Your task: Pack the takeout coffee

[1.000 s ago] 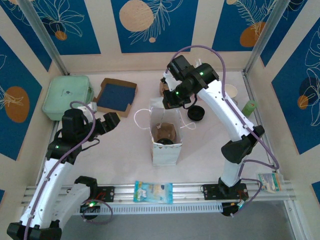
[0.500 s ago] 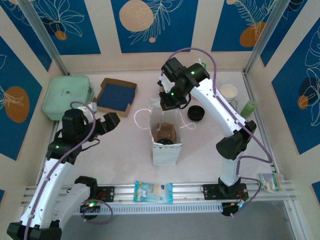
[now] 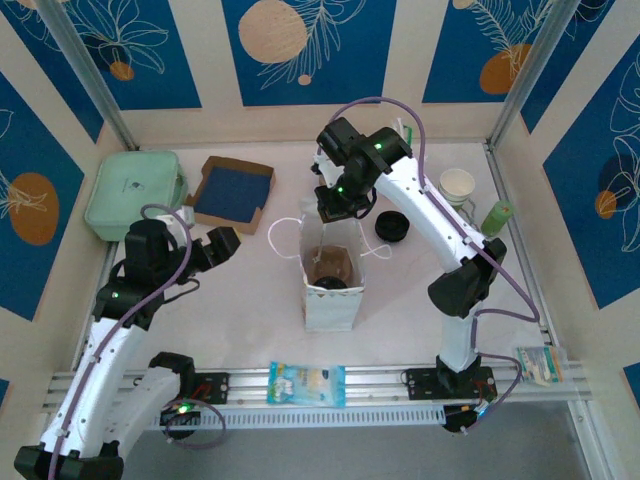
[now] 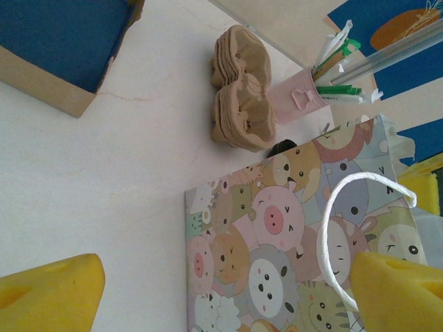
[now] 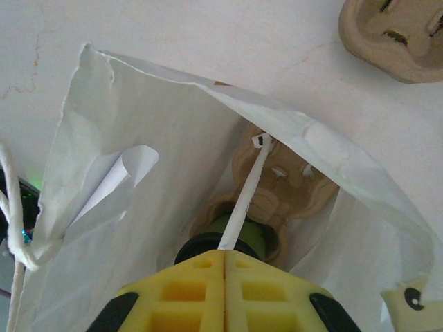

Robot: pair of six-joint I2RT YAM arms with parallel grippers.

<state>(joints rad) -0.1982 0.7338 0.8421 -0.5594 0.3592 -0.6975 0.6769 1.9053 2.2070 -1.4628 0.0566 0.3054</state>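
Although the left gripper (image 3: pixel 210 246) hangs released beside the paper bag (image 5: pixel 138 117), the right gripper (image 5: pixel 225 266), pinched on a white stirrer (image 5: pixel 246 197), is nearer: the takeout coffee (image 5: pixel 252 238) stands upright directly beneath it, inside the bag.

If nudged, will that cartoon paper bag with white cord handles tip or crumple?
The cartoon paper bag probably flexes; its thin walls bow. Likely hard to tip, with the brown pulp tray and black-lidded cup low inside. Its white cord handle looks limp.
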